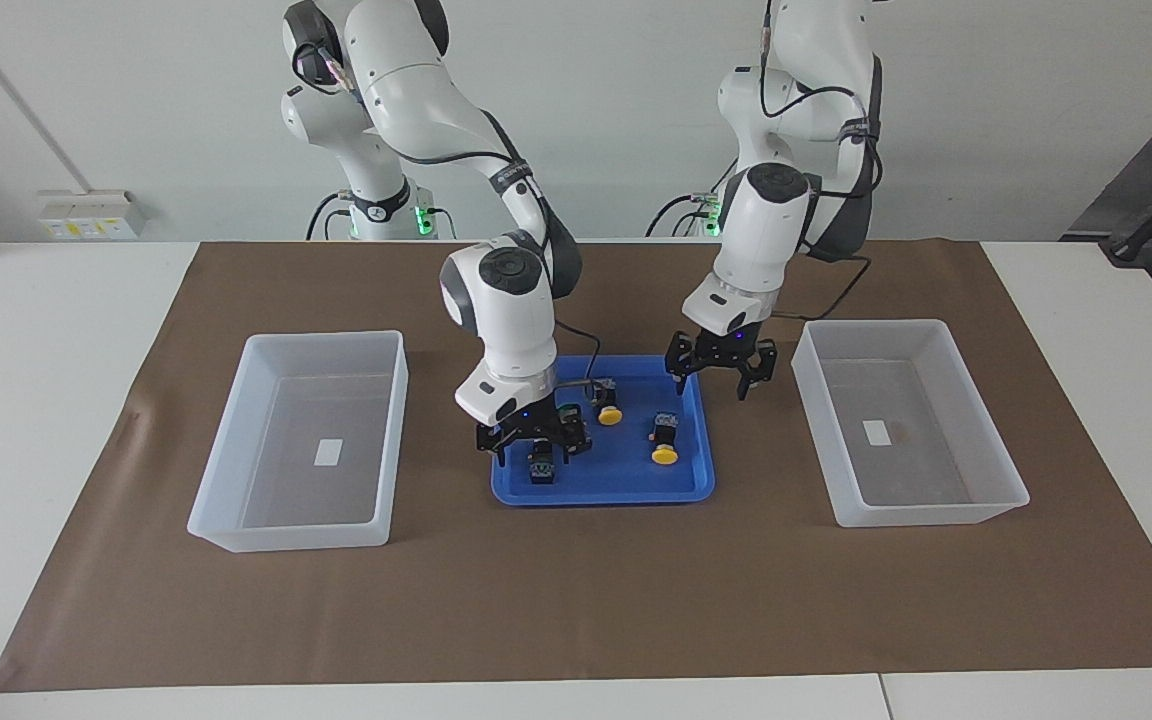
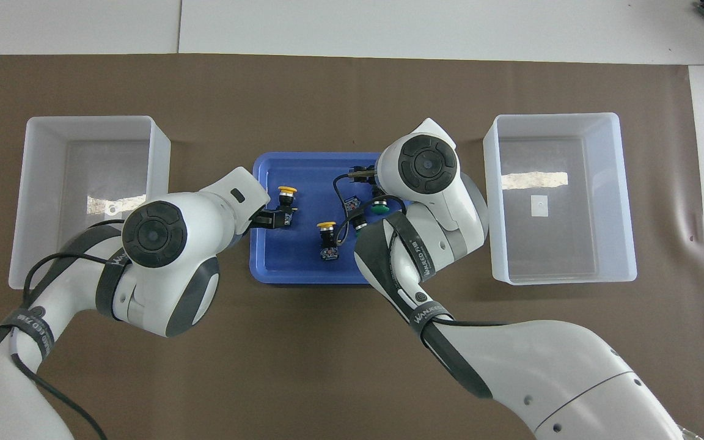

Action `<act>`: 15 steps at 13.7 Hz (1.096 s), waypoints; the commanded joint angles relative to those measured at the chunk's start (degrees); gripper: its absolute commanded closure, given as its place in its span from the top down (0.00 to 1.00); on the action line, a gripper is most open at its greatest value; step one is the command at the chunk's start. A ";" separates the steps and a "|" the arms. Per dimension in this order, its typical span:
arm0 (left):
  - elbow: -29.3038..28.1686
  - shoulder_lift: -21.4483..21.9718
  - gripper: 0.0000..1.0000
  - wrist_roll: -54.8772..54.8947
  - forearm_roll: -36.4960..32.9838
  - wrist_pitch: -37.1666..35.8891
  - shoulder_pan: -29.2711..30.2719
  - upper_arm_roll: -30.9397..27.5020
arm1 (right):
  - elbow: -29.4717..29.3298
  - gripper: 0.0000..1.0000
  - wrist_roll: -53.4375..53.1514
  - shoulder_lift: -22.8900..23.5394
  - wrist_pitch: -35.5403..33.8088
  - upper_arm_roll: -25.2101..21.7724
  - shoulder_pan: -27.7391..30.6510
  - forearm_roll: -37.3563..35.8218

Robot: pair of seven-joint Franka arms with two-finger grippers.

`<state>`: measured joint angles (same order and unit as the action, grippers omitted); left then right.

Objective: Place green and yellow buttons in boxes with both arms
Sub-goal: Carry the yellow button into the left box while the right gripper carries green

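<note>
Your four buttons [image 1: 664, 439] lie in the blue tray [image 1: 604, 492] on the bench, between the two empty boxes [image 1: 306, 442]. Right gripper [image 1: 533, 445] hangs low over a green button [image 1: 541, 466], fingers apart. Left gripper [image 1: 720, 372], also spread, is over the tray's left edge. They look light, rigid and likely to roll; pinch the blocky black body, not the cap.
</note>
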<state>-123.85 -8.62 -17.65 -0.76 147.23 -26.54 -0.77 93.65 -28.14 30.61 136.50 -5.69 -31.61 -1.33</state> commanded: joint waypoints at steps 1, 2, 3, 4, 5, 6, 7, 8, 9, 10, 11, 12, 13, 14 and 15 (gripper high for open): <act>0.28 -2.10 1.00 -1.16 -0.91 2.71 -1.94 -0.72 | 2.06 0.91 -0.16 -0.03 2.98 -0.11 -0.38 -0.07; 0.54 -2.54 1.00 -1.16 -0.91 2.88 -2.37 -0.72 | 2.07 0.89 -0.16 0.32 3.60 -0.11 -0.99 0.01; 2.02 -4.98 1.00 -1.51 -0.91 2.89 -3.16 -0.72 | 2.07 0.85 -0.25 0.50 3.95 -0.11 -0.99 0.01; 3.78 -7.18 1.00 -3.25 -0.91 2.97 -3.78 -0.72 | 2.07 0.84 -0.42 0.50 3.95 -0.11 -0.99 0.01; 4.66 -8.33 1.00 -4.66 -0.91 3.32 -4.48 -0.81 | 2.15 0.83 -0.69 0.50 4.39 -0.11 -1.08 0.19; 5.02 -8.35 1.00 -5.11 -0.91 3.41 -4.49 -0.81 | 2.24 0.81 -0.77 0.50 4.65 -0.11 -1.08 0.19; 5.28 -8.52 1.00 -5.11 -0.91 3.50 -4.49 -0.81 | 2.50 0.81 -0.51 0.50 4.74 -0.11 -1.08 0.19; 5.20 -8.52 1.00 -5.11 -0.91 3.50 -4.57 -0.72 | 3.29 0.80 -0.16 0.50 5.18 -0.11 -0.99 0.19; 5.11 -8.61 1.00 -5.20 -0.91 3.50 -4.58 -0.72 | 4.51 0.78 -0.07 0.50 7.10 -0.11 -0.82 0.10; 5.11 -8.70 0.96 -5.20 -0.91 3.59 -4.75 -0.72 | 5.40 0.76 -0.25 0.68 8.51 -0.11 -0.91 0.19; 5.11 -8.78 0.94 -5.37 -0.91 3.59 -4.93 -0.72 | 5.49 0.71 -0.34 1.20 8.96 -0.11 -0.91 0.19; 5.11 -9.48 0.91 -5.81 -0.91 3.94 -5.01 -0.72 | 5.58 0.62 -0.34 1.29 8.88 -0.11 -0.91 0.19; 5.11 -9.75 0.87 -6.42 -0.91 4.55 -5.01 -0.72 | 5.58 0.38 -0.34 1.29 8.70 -0.11 -0.91 0.19; 5.02 -9.84 0.76 -7.04 -0.91 4.82 -5.71 -0.72 | 5.41 0.05 -0.51 1.21 8.09 -0.11 -0.91 0.19; 5.02 -9.93 0.65 -7.13 -0.91 4.82 -5.89 -0.81 | 5.23 0.00 -1.03 1.12 7.56 -0.11 -0.99 0.28</act>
<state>-119.44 -17.58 -22.83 -0.76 150.94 -30.93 -0.71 98.49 -28.14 31.97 143.94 -5.97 -32.60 -1.35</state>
